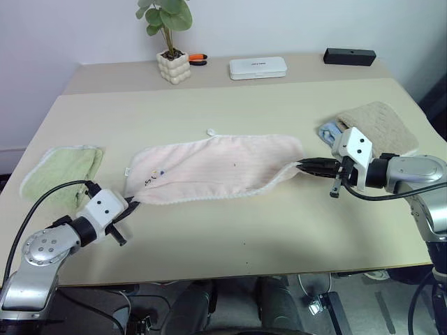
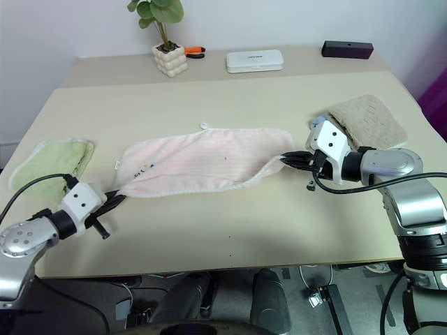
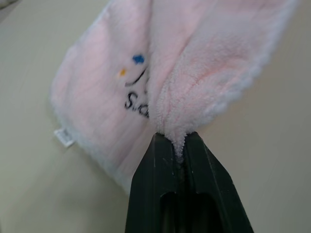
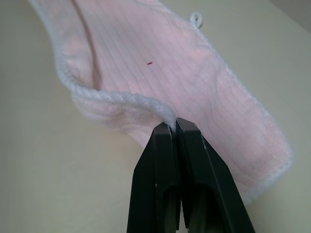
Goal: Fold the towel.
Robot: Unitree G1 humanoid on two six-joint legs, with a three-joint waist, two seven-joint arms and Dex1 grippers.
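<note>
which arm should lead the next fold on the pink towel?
Probably both together. The left pincer and right pincer are each shut on a near corner of the towel. If one must lead, neither has a clear edge: each pinches its own end.

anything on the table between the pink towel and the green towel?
No. In the left eye view the stretch of table between the pink towel and the green towel is bare.

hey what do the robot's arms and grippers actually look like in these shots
Both arms are silver-grey metal with rounded joints, the left one showing a ring of small bolts. Each wrist carries a white blocky housing with small dark dots. The left gripper and right gripper each have two slim black tapered fingers. Black cables loop along both forearms.
</note>
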